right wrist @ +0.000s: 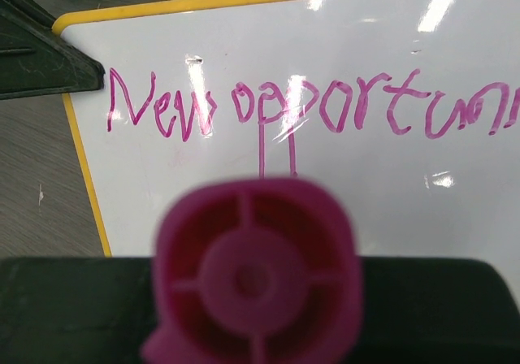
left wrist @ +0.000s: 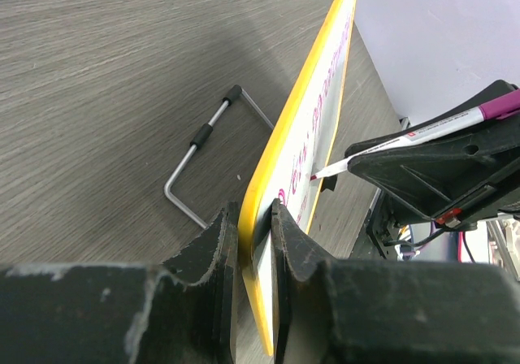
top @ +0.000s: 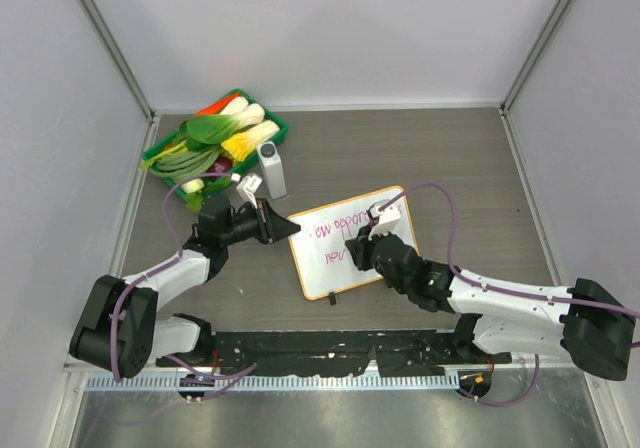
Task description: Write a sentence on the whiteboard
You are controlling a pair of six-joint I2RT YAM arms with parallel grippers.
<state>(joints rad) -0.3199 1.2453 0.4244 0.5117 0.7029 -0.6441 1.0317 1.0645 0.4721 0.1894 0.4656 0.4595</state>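
The whiteboard [top: 325, 263] with its yellow-orange frame sits mid-table between the arms. My left gripper [top: 287, 227] is shut on its left edge; in the left wrist view the black fingers [left wrist: 213, 246] pinch the frame of the whiteboard [left wrist: 313, 128]. My right gripper [top: 362, 248] hovers over the board, shut on a pink marker [left wrist: 422, 128] whose tip touches the white face. The sentence [right wrist: 309, 108] reads "New opportuni" in pink and runs off the frame's right edge. The marker's pink butt end [right wrist: 256, 279] hides the board below that line.
A green basket [top: 272, 121] of toy vegetables stands at the back left, with a grey-white cylinder [top: 271, 169] beside it. A bent metal wire stand [left wrist: 203, 153] is the board's own leg, behind and under it. The white housing of my right gripper shows at the board's top right corner. Grey walls close both sides.
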